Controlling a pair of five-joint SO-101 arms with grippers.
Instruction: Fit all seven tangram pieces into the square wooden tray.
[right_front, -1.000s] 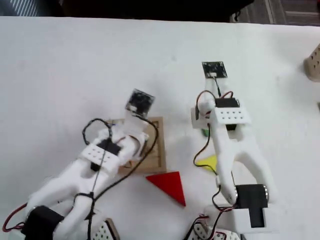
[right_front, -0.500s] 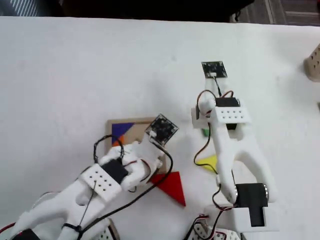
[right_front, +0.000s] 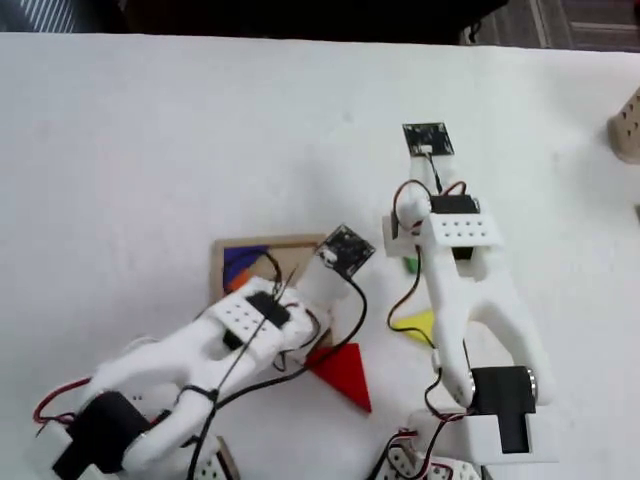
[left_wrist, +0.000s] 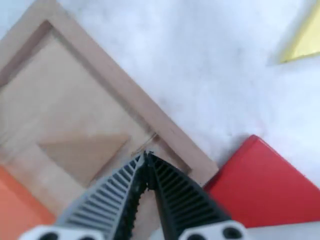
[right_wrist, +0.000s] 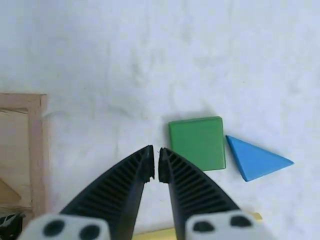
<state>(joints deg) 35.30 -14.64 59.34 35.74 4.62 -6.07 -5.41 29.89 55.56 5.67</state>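
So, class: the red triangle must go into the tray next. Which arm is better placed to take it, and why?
Left. Its hand hangs over the tray's corner, right beside the red triangle. The right hand is by the green square, farther off.

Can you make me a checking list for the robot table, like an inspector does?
Surface: white table, nothing spilled.
Job's things: wooden tray holds an orange piece and a purple-blue piece; red triangle, yellow piece, green square and blue triangle lie outside it.
Clutter: tan holed block at the table's edge.
Hands: left hand shut, empty, over the tray's rim near the red triangle; right hand shut, empty, beside the green square.
Cables: black and red wires loop along both arms.
Surroundings: dark space behind the table.
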